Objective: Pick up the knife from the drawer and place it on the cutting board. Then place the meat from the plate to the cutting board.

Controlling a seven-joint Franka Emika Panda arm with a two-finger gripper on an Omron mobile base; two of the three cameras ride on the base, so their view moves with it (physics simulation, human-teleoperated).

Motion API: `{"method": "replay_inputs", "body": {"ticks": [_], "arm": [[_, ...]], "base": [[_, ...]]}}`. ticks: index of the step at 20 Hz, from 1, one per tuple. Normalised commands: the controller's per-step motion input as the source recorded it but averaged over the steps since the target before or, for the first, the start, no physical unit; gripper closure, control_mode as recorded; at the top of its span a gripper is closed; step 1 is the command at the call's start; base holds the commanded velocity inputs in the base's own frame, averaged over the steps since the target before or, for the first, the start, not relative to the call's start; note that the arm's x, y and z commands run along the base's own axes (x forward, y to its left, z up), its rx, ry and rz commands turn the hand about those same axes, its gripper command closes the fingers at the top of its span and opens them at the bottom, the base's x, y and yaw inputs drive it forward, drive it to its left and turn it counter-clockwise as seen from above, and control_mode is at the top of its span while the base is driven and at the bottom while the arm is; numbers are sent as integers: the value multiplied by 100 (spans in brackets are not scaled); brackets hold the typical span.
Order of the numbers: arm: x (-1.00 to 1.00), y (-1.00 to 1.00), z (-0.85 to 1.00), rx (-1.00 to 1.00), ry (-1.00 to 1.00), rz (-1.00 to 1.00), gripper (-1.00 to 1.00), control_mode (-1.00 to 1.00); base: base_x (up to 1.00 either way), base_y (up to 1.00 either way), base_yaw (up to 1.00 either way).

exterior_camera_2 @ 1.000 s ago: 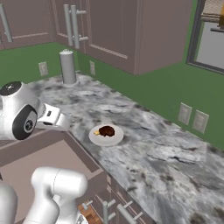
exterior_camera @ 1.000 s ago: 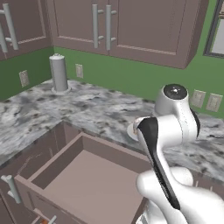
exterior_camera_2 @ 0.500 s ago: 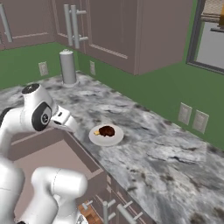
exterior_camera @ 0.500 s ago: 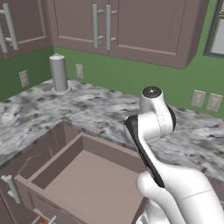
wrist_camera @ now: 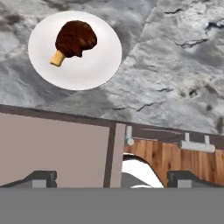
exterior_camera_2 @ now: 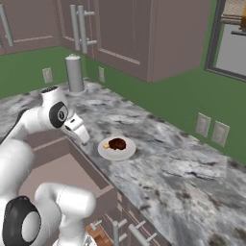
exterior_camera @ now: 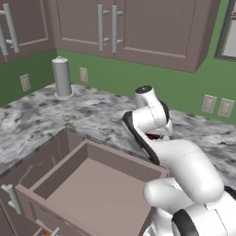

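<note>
Left base view: the open drawer (exterior_camera: 99, 193) shows a bare bottom as the arm, upright a second ago, swings down toward the counter. Right base view: the gripper (exterior_camera_2: 79, 132) nears the plate (exterior_camera_2: 108, 151) holding the meat (exterior_camera_2: 116, 143). Hand view: fingers (wrist_camera: 41, 178) spread wide, gripping nothing; no knife visible yet.

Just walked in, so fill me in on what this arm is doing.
The gripper is open and holds nothing, looking down over the corner of the open drawer and the marble counter. The meat sits on the white plate beside the drawer. The part of the drawer's bottom in view is bare.
</note>
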Motion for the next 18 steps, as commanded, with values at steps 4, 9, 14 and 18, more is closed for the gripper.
{"method": "replay_inputs", "body": {"ticks": [4,9,14,18], "arm": [[55,-10,-19,0,10,-16,-100,-100],[30,-24,-11,0,0,-3,-100,-100],[30,-35,-22,3,0,0,-100,-100],[13,-40,-26,7,0,0,-100,-100]], "base": [[0,0,0],[0,0,0],[0,0,0],[0,0,0]]}}
